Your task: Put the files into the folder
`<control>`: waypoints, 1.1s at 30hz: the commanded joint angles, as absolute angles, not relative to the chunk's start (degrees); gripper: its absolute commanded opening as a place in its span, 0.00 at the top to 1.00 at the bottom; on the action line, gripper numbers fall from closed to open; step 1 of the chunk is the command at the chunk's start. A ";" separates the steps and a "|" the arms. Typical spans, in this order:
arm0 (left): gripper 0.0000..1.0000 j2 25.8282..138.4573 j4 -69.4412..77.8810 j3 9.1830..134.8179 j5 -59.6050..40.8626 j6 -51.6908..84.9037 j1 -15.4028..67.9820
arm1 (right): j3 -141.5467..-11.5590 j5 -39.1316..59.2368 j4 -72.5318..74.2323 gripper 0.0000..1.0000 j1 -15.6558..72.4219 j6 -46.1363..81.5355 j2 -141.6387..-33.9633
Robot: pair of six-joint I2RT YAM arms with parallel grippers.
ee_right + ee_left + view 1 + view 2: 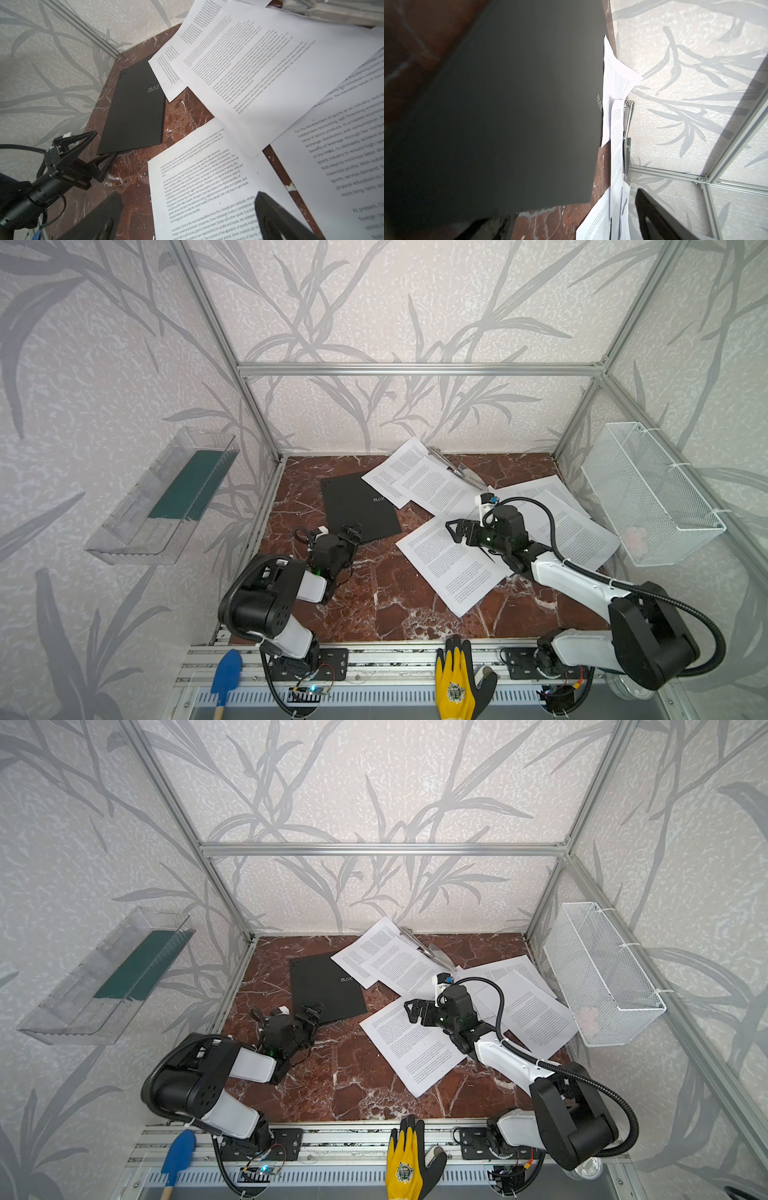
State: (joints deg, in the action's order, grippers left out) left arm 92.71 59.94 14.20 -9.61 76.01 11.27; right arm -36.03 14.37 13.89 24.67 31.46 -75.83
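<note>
**While the files are lying loose, the left gripper is straddling the folder's corner**

As both top views are showing, the folder (357, 506) (324, 986) is lying flat on the marble table (374, 614). The files (449, 568) (411, 1048) are spreading out to its right, none inside it. One sheet is overlapping the folder's far right edge, partly covering the logo, and another is lying just off its near right corner. The left gripper (353, 529) (311, 1009) is sitting at the folder's near corner. The right gripper (455, 531) (411, 1009) is hovering right of the folder, over that near sheet.

In the left wrist view, the folder (508, 104) is filling most of the picture. A dark finger (660, 220) is showing beyond its edge. The files (614, 83) are lapping over the folder's logo edge, and a shiny clip (629, 116) is lying just past them.

In the right wrist view, the left gripper (103, 143) is standing with its jaws apart, one finger above and one below the corner of the folder (135, 112). I cannot tell whether either finger is touching it. The right gripper (187, 207) is holding nothing, its jaws spreading wide over a printed sheet. The files (259, 68) are lying beside the folder.
</note>
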 commanded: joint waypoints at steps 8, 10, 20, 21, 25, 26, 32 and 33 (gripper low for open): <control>0.21 109.53 80.98 14.23 -9.05 81.68 10.39 | -36.72 16.30 15.27 0.00 25.04 30.99 -77.15; 0.23 110.15 80.97 15.05 -8.26 81.57 10.26 | -36.82 16.55 15.44 0.00 25.05 31.04 -77.58; 0.40 116.21 81.02 19.94 -5.26 86.67 9.12 | -37.04 17.55 15.81 0.01 25.11 31.20 -79.10; 0.42 116.88 81.00 20.53 -5.24 86.76 8.77 | -37.20 17.58 15.81 0.01 25.16 31.22 -79.27; 0.57 116.68 80.99 21.54 -5.48 85.54 7.20 | -37.50 17.68 15.64 0.01 25.40 30.94 -79.85; 0.62 116.12 81.02 21.43 -5.76 85.18 6.54 | -37.59 17.67 15.43 0.01 25.55 30.81 -80.06; 0.97 110.43 79.42 17.28 -9.34 82.26 2.84 | -38.70 16.72 13.60 0.01 26.39 29.56 -81.36; 1.00 109.86 79.14 16.42 -10.26 82.02 2.65 | -39.18 16.23 12.91 0.01 26.72 29.09 -81.70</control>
